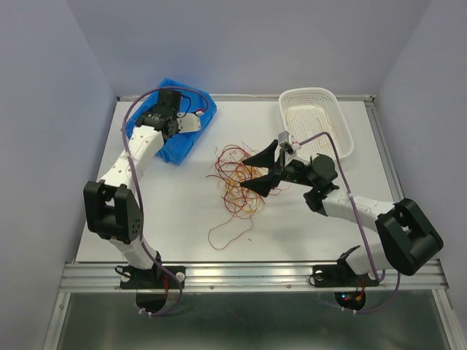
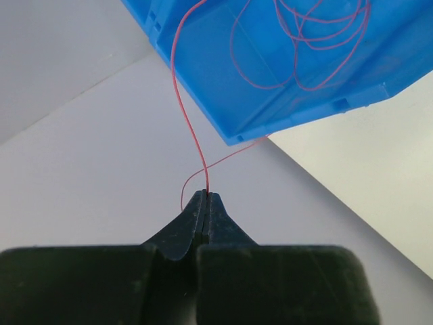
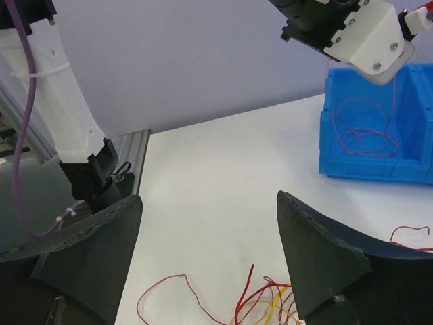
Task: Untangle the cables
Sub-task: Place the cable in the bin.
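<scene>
The left gripper point(image 2: 206, 196) pinches one red cable point(image 2: 184, 101) over the blue bin point(image 2: 318, 101) far left and should drop it in gently, while the open right gripper point(image 1: 245, 175) hangs over the cables point(image 1: 228, 191) in the middle.

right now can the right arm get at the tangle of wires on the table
Probably yes: the right claw is open high above the wires, with nothing in between.

- My white counter point(image 1: 175, 219) carries three things.
- A blue bin point(image 1: 182, 149) sits at its far left corner.
- A white basket point(image 1: 306, 91) sits far right.
- Red and yellow cables point(image 1: 237, 182) lie tangled mid-counter.
</scene>
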